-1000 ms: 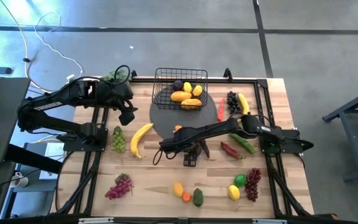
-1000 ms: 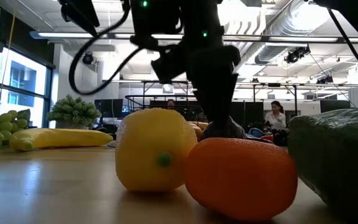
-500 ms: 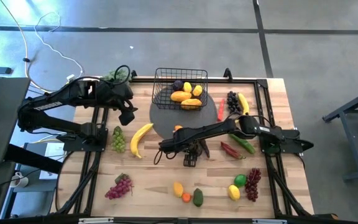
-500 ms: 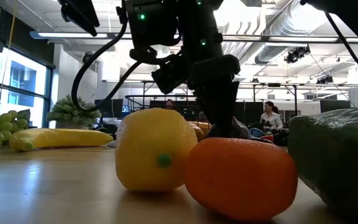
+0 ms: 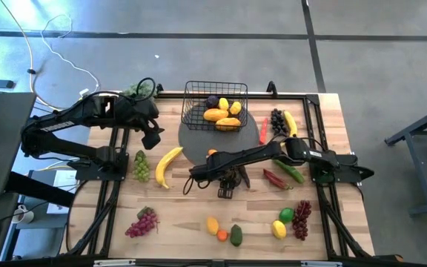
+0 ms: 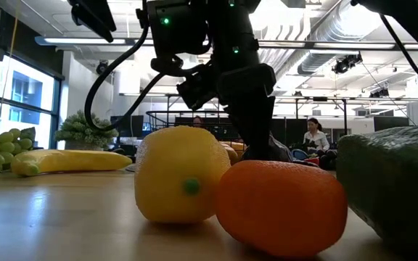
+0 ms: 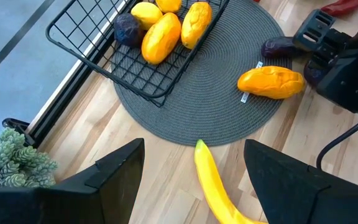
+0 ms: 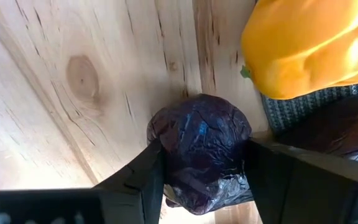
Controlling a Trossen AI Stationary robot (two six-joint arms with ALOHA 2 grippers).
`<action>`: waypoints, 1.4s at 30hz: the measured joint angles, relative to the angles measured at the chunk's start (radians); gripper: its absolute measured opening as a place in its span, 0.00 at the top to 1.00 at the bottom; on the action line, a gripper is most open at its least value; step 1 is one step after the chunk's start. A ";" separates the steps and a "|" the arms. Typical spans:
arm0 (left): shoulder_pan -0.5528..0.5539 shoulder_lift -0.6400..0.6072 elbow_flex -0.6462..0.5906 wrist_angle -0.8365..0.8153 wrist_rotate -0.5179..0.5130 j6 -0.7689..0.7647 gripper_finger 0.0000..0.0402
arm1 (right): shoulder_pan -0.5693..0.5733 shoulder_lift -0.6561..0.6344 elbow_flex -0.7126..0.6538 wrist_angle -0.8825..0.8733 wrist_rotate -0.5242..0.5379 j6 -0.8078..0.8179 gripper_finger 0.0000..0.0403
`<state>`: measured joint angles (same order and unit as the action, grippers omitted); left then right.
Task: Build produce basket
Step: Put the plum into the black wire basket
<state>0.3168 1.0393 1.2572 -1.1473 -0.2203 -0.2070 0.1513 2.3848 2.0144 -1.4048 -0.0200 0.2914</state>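
Fingers of the right gripper (image 8: 201,163) press against both sides of a dark purple fruit (image 8: 199,149) lying on the bare wood, so they are partly closed with the fruit pinched between them (it looks like a wrinkled plum or a small eggplant; I cannot tell which). In the high view this gripper (image 5: 227,178) sits low over the middle of the table, just at the near edge of the round grey mat (image 5: 195,139), with an orange mango (image 7: 271,83) right beside it. Coming straight down on the fruit, as the arm does, probably suits a small round thing that could roll away.

Left gripper (image 7: 191,177) hangs wide apart and empty above the table's left side, over the yellow banana (image 5: 166,165), seemingly waiting its turn.

Farther back, the black wire basket (image 5: 194,106) stands on the far part of the mat and already holds several yellow-orange fruits and one dark one. Plenty of produce is scattered outside it, so the job looks far from finished.
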 joint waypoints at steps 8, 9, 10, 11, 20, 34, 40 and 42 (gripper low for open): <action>0.000 0.000 0.000 0.000 0.000 0.000 0.34 | 0.003 -0.017 -0.002 -0.021 -0.024 0.028 0.61; 0.000 0.000 0.000 0.000 0.000 0.000 0.34 | 0.003 -0.021 -0.003 -0.021 -0.026 0.035 0.61; 0.000 0.000 0.000 0.000 0.000 0.000 0.34 | 0.003 -0.027 -0.005 -0.020 -0.026 0.047 0.61; 0.000 0.000 0.000 0.000 0.000 0.000 0.34 | 0.003 -0.032 -0.005 -0.013 -0.027 0.052 0.61; 0.000 0.000 0.000 0.000 0.000 0.000 0.34 | 0.016 -0.071 -0.005 -0.029 -0.026 0.118 0.62; 0.000 0.000 0.000 0.000 0.000 0.000 0.34 | -0.010 -0.214 -0.002 0.012 0.054 0.199 0.62; 0.001 0.000 0.000 0.000 -0.001 0.000 0.34 | -0.075 -0.281 -0.001 0.063 0.095 0.161 0.64; 0.001 0.000 0.000 0.000 -0.001 0.000 0.34 | -0.103 -0.303 -0.001 0.075 0.096 0.132 0.64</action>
<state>0.3176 1.0397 1.2572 -1.1469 -0.2211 -0.2066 0.0482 2.0813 2.0136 -1.3299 0.0758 0.4231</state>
